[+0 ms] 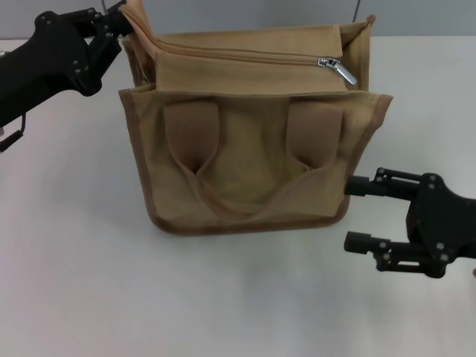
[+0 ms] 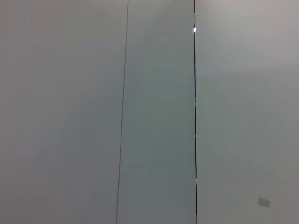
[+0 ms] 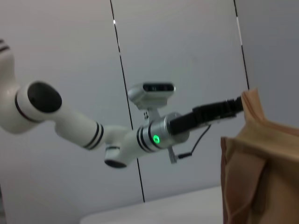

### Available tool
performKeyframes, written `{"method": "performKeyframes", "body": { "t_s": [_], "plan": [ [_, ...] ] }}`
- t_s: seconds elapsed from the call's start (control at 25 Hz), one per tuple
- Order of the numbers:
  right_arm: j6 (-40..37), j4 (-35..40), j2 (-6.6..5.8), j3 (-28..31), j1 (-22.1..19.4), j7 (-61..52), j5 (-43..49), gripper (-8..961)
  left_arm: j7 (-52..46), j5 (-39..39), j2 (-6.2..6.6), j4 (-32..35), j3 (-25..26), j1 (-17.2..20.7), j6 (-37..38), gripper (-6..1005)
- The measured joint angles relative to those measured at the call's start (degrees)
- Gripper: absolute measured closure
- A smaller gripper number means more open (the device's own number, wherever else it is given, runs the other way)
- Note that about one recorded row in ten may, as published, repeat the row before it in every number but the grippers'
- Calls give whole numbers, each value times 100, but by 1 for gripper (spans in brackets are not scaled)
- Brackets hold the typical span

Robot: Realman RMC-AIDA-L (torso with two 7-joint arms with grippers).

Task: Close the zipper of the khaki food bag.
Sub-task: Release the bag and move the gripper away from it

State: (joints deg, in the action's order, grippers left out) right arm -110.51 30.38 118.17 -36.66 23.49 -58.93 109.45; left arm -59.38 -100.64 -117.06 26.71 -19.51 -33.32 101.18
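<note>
The khaki food bag [image 1: 249, 160] stands upright in the middle of the white table, its handle straps hanging down the front. The zipper [image 1: 245, 54] runs along its top, and the silver slider with its pull tab [image 1: 336, 68] sits near the bag's right end. My left gripper [image 1: 125, 21] is shut on the bag's top left corner; the right wrist view shows it [image 3: 242, 103] pinching that fabric corner [image 3: 252, 105]. My right gripper [image 1: 355, 214] is open and empty, just off the bag's lower right corner. The left wrist view shows only wall panels.
The white table [image 1: 74, 282] spreads around the bag on the left, front and right. A grey panelled wall [image 2: 159, 112] stands behind. My left arm [image 3: 84, 126] reaches in from the far left.
</note>
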Motion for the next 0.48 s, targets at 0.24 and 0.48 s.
{"method": "performKeyframes", "body": {
  "t_s": [0.24, 0.48],
  "plan": [
    [143, -97, -2, 2, -5, 240, 168, 222, -50, 0, -10, 0, -1, 13, -27, 893],
    [203, -103, -5, 1, -6, 267, 210, 221, -160, -6, -28, 0, 24, 53, -149, 878]
  ]
}}
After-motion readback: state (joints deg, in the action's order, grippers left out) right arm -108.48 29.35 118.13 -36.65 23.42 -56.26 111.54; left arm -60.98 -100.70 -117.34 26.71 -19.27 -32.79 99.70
